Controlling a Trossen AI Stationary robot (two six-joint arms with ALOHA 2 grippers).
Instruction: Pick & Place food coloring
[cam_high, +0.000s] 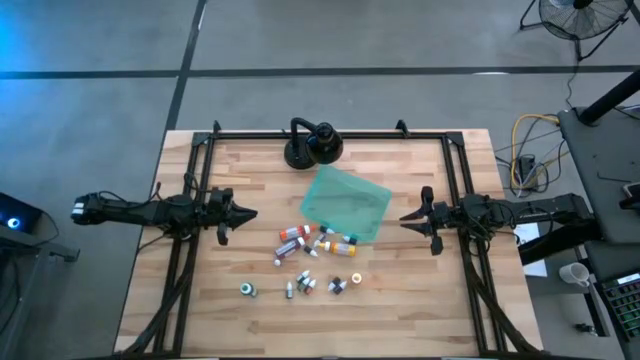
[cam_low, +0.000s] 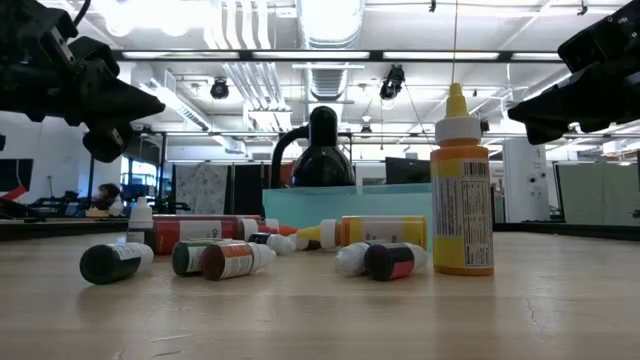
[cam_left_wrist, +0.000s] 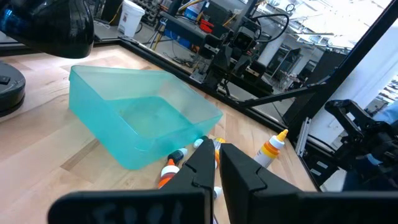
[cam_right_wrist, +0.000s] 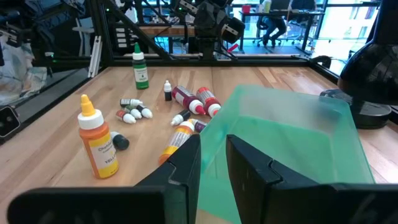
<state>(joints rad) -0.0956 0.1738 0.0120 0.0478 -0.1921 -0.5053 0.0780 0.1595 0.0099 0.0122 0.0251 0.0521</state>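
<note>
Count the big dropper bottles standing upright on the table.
2: a yellow-labelled, orange-capped plastic bottle on the right arm's side of the pile, and a green plastic bottle on the left arm's side. Smaller bottles may stand unnoticed.

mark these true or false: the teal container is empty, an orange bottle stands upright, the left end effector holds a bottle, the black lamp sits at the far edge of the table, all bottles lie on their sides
1. The teal container is empty. True.
2. An orange bottle stands upright. True.
3. The left end effector holds a bottle. False: it is shut on nothing, hovering left of the bottles.
4. The black lamp sits at the table's far edge. True.
5. All bottles lie on their sides. False: the orange one and a green one stand upright.
The right end effector waits at the right.
</note>
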